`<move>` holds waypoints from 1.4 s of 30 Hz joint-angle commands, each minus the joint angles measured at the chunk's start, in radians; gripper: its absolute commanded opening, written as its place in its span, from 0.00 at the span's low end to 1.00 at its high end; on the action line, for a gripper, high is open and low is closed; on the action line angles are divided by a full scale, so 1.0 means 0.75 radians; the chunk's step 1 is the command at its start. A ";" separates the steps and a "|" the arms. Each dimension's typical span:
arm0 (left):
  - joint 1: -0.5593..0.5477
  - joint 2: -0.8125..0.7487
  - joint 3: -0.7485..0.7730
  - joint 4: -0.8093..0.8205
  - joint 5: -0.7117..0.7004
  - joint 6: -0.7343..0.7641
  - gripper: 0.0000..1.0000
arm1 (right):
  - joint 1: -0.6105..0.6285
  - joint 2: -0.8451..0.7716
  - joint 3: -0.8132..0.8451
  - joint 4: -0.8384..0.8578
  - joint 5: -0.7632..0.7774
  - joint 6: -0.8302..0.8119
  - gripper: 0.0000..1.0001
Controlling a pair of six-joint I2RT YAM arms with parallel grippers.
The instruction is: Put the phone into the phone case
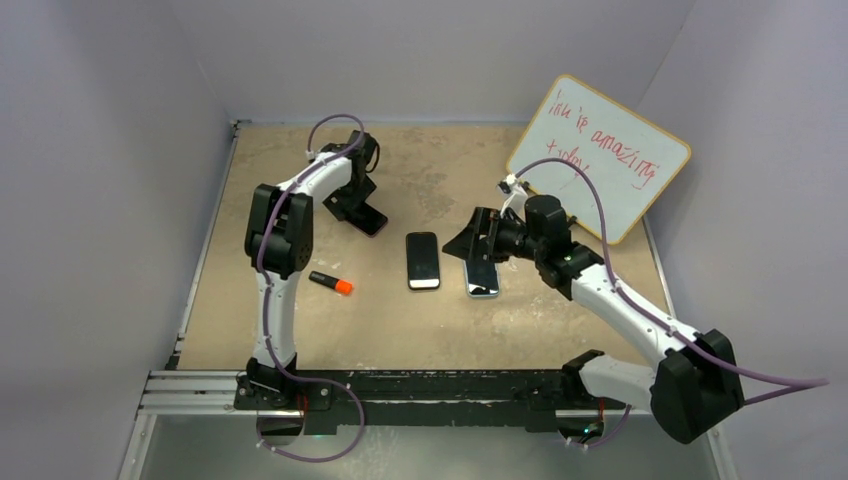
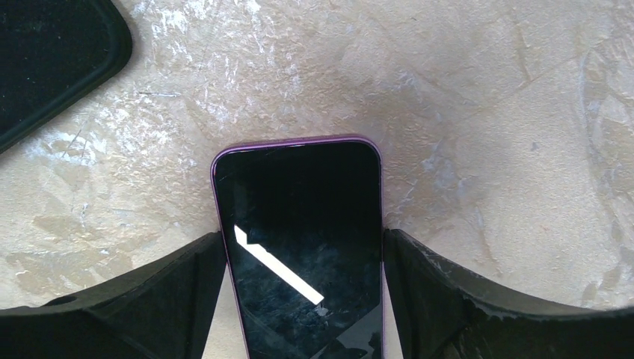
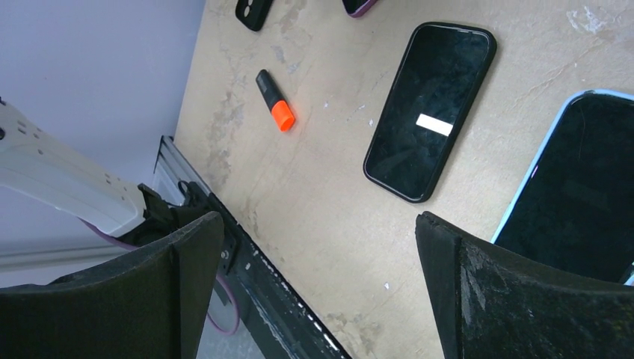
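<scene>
A phone with a purple rim (image 2: 299, 187) lies screen up on the table between my left gripper's fingers. The left gripper (image 2: 303, 243) is closing on its two long sides, at the back left of the table (image 1: 358, 210). A black phone case (image 2: 45, 60) lies just to its upper left, apart from it. In the right wrist view the case (image 3: 253, 11) and the purple phone (image 3: 360, 6) show at the top edge. My right gripper (image 3: 320, 221) is open and empty above the table's middle (image 1: 468, 243).
A black phone (image 1: 423, 260) lies mid-table, and a light-blue-rimmed phone (image 1: 482, 282) lies under my right gripper. An orange-capped marker (image 1: 332, 283) lies at the left. A whiteboard (image 1: 598, 155) leans at the back right. The metal rail (image 1: 400, 385) runs along the near edge.
</scene>
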 commanded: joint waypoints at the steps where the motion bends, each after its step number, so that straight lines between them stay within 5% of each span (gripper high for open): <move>1: -0.002 0.093 -0.109 -0.057 0.127 -0.022 0.75 | 0.005 0.030 0.071 0.050 0.041 0.012 0.99; 11: -0.006 -0.110 -0.362 0.129 0.225 0.185 0.65 | 0.066 0.245 0.170 0.189 0.076 0.054 0.99; 24: -0.006 -0.405 -0.785 0.418 0.434 0.311 0.55 | 0.223 0.794 0.445 0.359 0.056 0.105 0.57; 42: 0.010 -0.634 -1.027 0.717 0.736 0.391 0.49 | 0.257 1.284 0.827 0.360 0.013 0.132 0.47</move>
